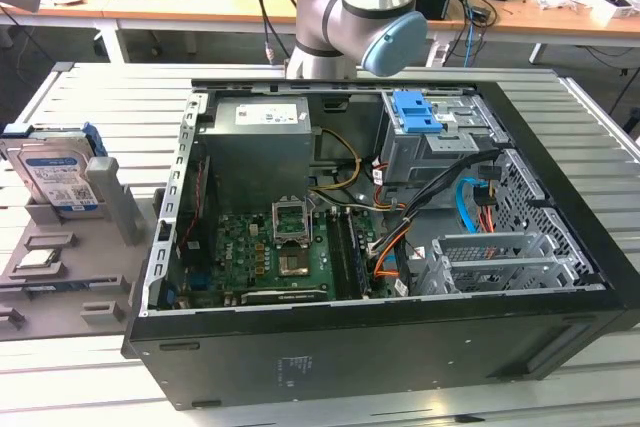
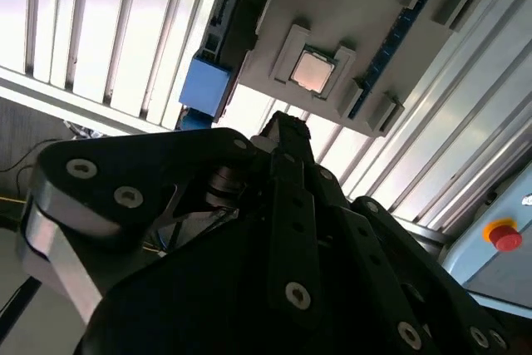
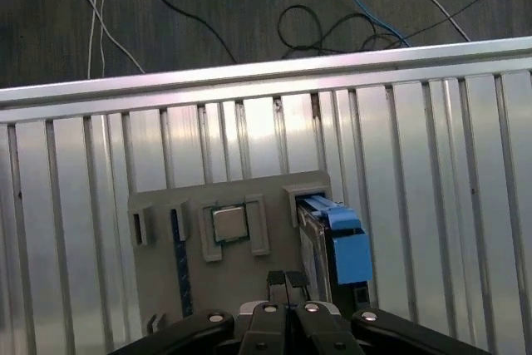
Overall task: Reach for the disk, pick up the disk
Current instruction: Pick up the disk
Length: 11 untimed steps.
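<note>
Worktop [image 1: 90, 87]: ribbed bare aluminium with a bright sheen. Disk [image 1: 55, 172]: silver-grey metal, glossy paper label, blue plastic rails. Holder tray [image 3: 224, 284]: matt grey plastic. PC case [image 1: 400, 357]: matt black paint outside, bare steel sheet inside. Processor chip [image 3: 229, 224]: smooth satin metal lid. Pincer [image 3: 287, 282]: matt black, shiny screw heads.

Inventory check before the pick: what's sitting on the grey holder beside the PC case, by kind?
disk: 1
processor chip: 1
memory stick: 1
Total: 3, all on the grey holder
</note>
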{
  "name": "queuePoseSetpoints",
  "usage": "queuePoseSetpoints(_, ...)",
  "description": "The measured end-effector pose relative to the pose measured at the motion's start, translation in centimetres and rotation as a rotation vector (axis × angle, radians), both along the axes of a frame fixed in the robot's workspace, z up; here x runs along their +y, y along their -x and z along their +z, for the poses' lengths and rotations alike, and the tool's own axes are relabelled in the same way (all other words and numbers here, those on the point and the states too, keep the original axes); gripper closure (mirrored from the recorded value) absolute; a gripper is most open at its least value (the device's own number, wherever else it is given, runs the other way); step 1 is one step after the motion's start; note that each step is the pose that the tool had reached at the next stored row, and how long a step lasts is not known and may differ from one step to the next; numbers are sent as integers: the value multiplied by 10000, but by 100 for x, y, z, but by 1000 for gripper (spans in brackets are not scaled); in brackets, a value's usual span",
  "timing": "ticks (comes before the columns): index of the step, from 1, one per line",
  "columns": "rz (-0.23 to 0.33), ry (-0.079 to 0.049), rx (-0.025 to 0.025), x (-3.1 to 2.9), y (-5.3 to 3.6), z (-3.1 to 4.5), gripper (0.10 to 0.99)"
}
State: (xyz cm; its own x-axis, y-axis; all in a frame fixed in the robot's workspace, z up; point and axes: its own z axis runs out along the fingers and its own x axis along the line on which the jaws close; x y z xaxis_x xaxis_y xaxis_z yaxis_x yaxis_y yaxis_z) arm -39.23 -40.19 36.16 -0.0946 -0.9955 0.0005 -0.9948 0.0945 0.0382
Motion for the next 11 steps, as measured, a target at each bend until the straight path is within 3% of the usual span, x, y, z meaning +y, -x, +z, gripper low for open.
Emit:
queuePoseSetpoints(6, 2, 0, 0, 0, 0, 0, 973)
queuePoseSetpoints(7, 2, 0, 0, 0, 0, 0, 851)
queuePoseSetpoints(9, 2, 0, 0, 0, 0, 0, 729)
queuePoseSetpoints(10, 3, 0, 1, 0, 0, 0, 729)
queuePoseSetpoints(11, 3, 0, 0, 0, 0, 0, 608)
